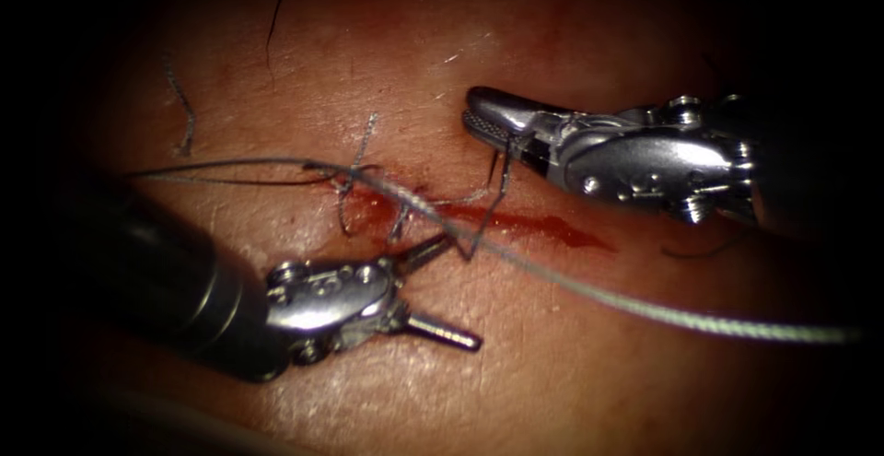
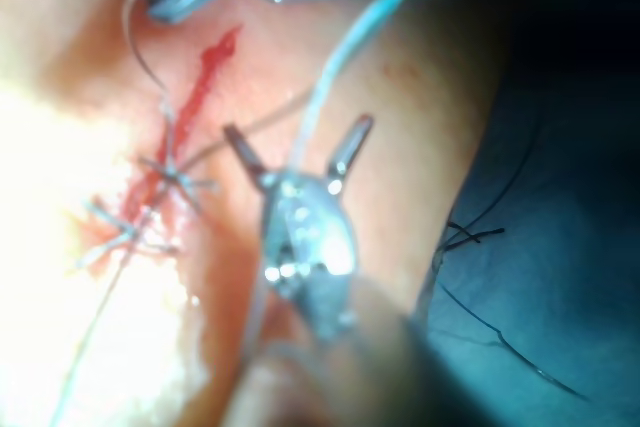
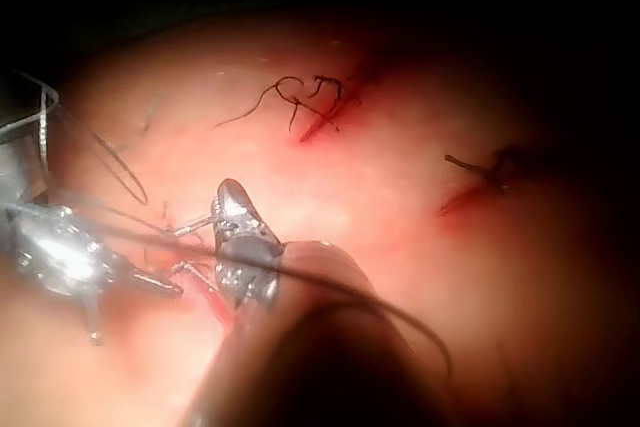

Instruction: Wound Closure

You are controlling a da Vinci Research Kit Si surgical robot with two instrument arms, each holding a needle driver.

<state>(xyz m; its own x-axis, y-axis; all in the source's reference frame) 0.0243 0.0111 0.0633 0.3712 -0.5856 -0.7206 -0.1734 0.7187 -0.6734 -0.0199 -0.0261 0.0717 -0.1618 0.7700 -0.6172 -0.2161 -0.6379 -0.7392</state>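
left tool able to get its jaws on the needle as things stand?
Probably yes. Left tool has open, empty jaws close beside the needle, which the right tool holds over the cut; only the thread crosses between.

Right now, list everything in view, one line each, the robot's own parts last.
tissue: one, pinkish-tan, under everything.
cut: one, red, across the middle.
red fluid: one streak, red, along the cut.
stitches: two, grey, knotted at the cut's left end.
cut ends of thread: at least two, grey, upper left.
thread: one, grey, crossing from far left to far right.
needle: one, dark, curved, lower end at the cut; depth in tissue unclear.
left end effector: one, silver, below the cut, open, holding nothing.
right end effector: one, silver, above the cut, shut on the needle's upper end.
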